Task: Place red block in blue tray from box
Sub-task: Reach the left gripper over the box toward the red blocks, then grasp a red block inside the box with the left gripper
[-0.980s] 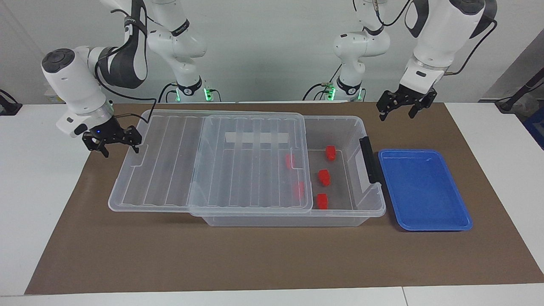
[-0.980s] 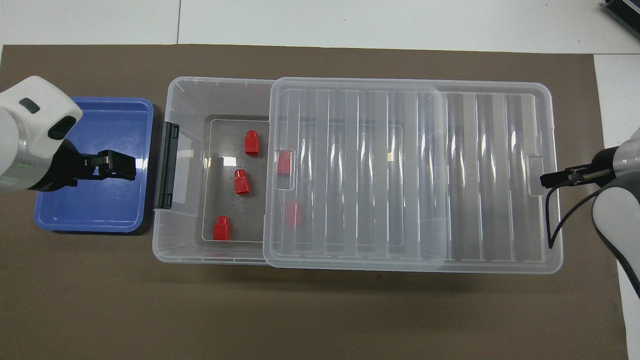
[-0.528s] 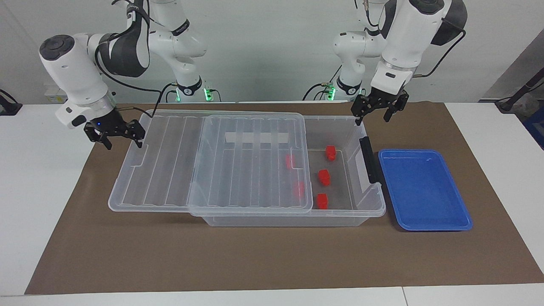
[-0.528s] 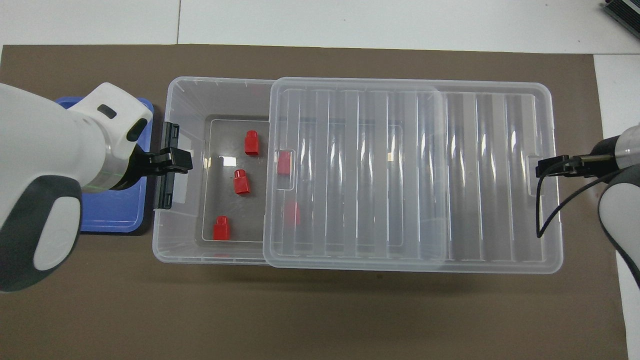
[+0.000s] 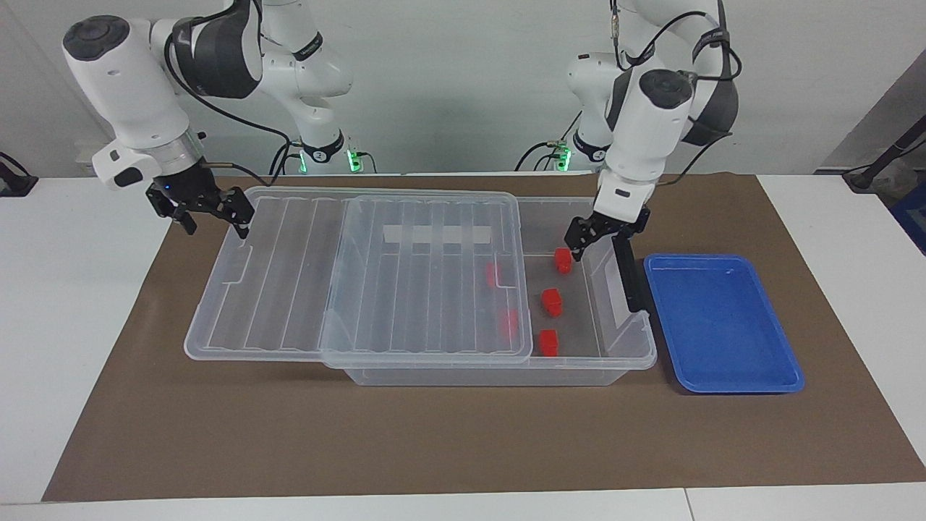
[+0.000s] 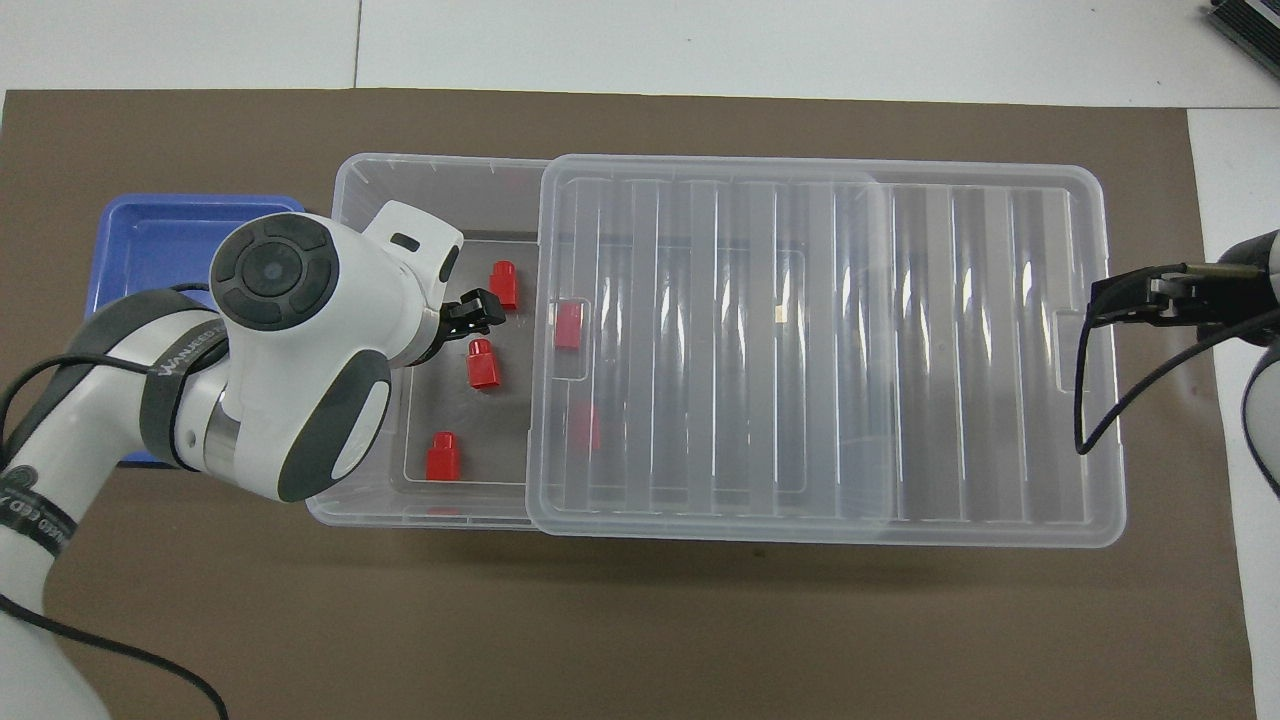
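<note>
The clear box (image 5: 628, 353) (image 6: 352, 182) lies along the mat. Its ribbed lid (image 5: 419, 278) (image 6: 800, 350) is slid toward the right arm's end, so the end by the blue tray (image 5: 723, 325) (image 6: 165, 235) is uncovered. Three red blocks (image 5: 563, 260) (image 5: 553, 302) (image 5: 548, 342) (image 6: 442, 456) (image 6: 483, 363) (image 6: 503, 285) lie on the bare floor there. Two more (image 5: 494, 275) (image 6: 568, 325) show through the lid. My left gripper (image 5: 599, 233) (image 6: 478, 312) hangs open over the uncovered end, above the blocks, holding nothing. My right gripper (image 5: 207, 211) (image 6: 1130, 300) is open and empty by the lid's overhanging end.
A dark grey latch (image 5: 628, 271) stands on the box's end wall between the blocks and the blue tray. The tray holds nothing. The brown mat (image 5: 434, 434) lies under everything, with white tabletop (image 5: 58, 325) around it.
My left gripper has swung from over the tray, across the latch, down to the box's uncovered end. The right gripper has lifted a little beside the lid.
</note>
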